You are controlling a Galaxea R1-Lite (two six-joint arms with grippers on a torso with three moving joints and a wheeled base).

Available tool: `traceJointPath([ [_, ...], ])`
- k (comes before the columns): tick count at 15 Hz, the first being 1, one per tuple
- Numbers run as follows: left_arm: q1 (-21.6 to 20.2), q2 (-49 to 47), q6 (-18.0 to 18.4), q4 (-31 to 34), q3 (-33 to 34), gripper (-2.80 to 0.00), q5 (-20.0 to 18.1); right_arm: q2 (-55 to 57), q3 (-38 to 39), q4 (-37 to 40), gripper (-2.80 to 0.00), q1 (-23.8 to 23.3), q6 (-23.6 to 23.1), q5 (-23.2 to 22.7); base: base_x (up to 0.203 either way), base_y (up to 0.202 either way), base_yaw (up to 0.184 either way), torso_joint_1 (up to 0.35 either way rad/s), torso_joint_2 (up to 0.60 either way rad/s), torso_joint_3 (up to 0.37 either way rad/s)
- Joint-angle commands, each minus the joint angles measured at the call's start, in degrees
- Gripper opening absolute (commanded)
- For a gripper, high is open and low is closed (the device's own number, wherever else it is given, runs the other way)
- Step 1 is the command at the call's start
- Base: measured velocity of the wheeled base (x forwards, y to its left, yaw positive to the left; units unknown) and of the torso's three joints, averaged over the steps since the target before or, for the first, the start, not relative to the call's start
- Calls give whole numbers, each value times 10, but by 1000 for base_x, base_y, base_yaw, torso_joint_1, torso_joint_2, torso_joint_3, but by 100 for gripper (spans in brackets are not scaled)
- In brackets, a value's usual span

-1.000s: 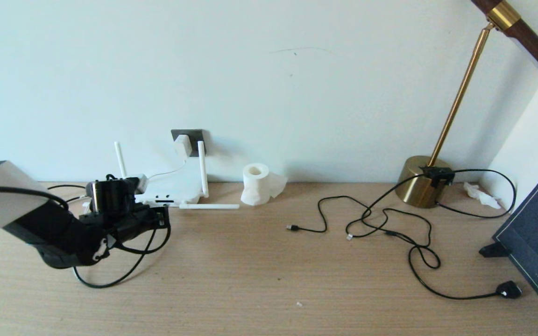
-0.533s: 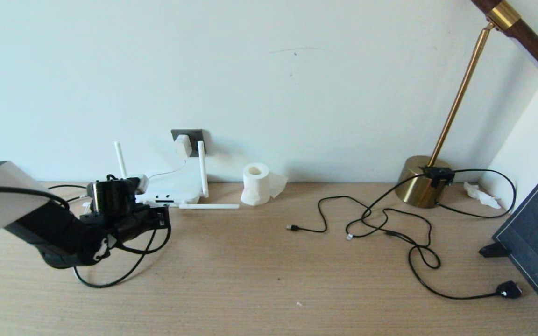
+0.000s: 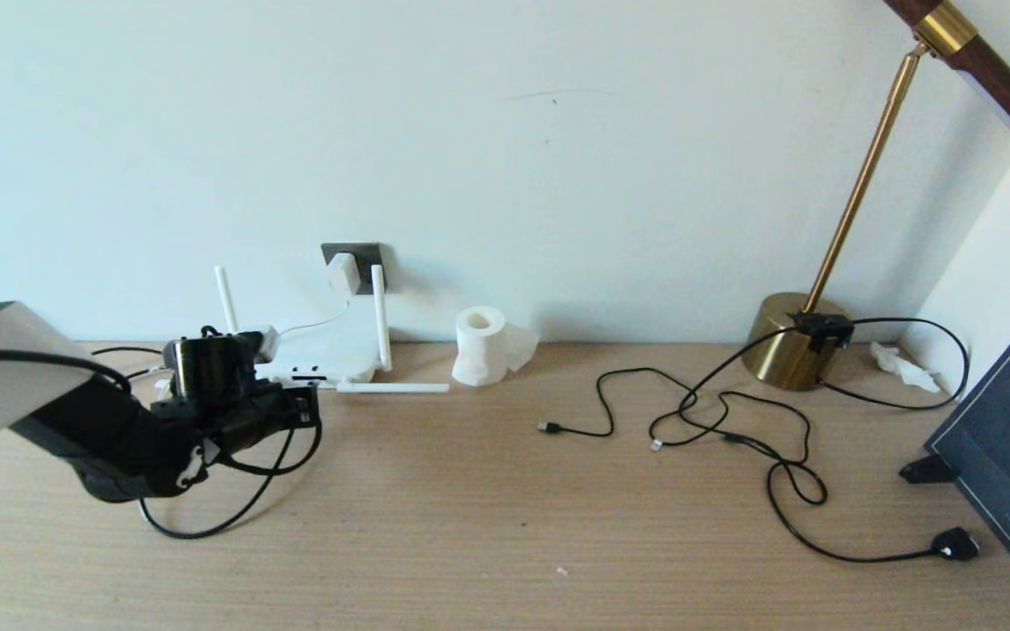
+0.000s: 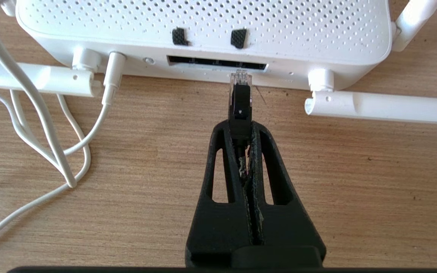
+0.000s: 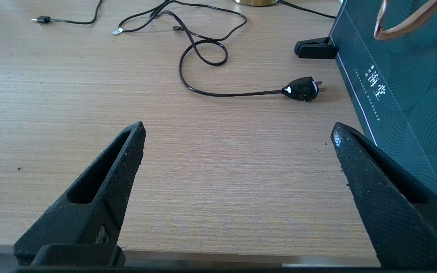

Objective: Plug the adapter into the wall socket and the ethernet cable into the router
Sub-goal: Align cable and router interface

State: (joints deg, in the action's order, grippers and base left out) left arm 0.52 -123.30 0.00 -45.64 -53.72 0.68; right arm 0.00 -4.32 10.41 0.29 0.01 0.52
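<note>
The wooden desk (image 3: 505,517) is carrying everything. The white router (image 4: 203,34) is lying directly ahead of the left gripper (image 4: 240,131), its dark port slot (image 4: 217,63) facing the fingertips, one stick antenna (image 4: 381,108) lying flat to one side of the gripper and another (image 4: 32,77) to the other. The left gripper is pinching the ethernet cable (image 4: 240,102) by its black boot, fingers pressed together around it, with the clear-tipped plug sticking out beyond the fingertips and sitting right at the mouth of the port slot; whether it is touching the slot cannot be told. In the head view the cable's black loop (image 3: 233,499) is trailing on the desk below the left gripper (image 3: 299,410).

The dark grey wall socket (image 3: 356,254) is sitting on the wall beyond the router (image 3: 321,359), and the white adapter (image 3: 343,273) is seated in it, its thin white cord (image 4: 51,144) running down beside the router.

The right gripper (image 5: 237,132) is hanging above bare desk, fingers wide apart, with a black power plug (image 5: 302,88) ahead of it and a dark green bag (image 5: 404,76) beside it.
</note>
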Motion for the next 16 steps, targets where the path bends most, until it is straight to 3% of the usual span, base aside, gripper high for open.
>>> traceJointPath([
  [1, 0, 0, 2, -2, -2, -280, 0, 1, 0, 1, 0, 1, 0, 0, 0, 0, 0, 0, 0, 0],
  [16, -1, -5, 4, -1, -9, -280, 0, 1, 0, 1, 0, 0, 0, 0, 0, 0, 0, 0, 0, 0],
])
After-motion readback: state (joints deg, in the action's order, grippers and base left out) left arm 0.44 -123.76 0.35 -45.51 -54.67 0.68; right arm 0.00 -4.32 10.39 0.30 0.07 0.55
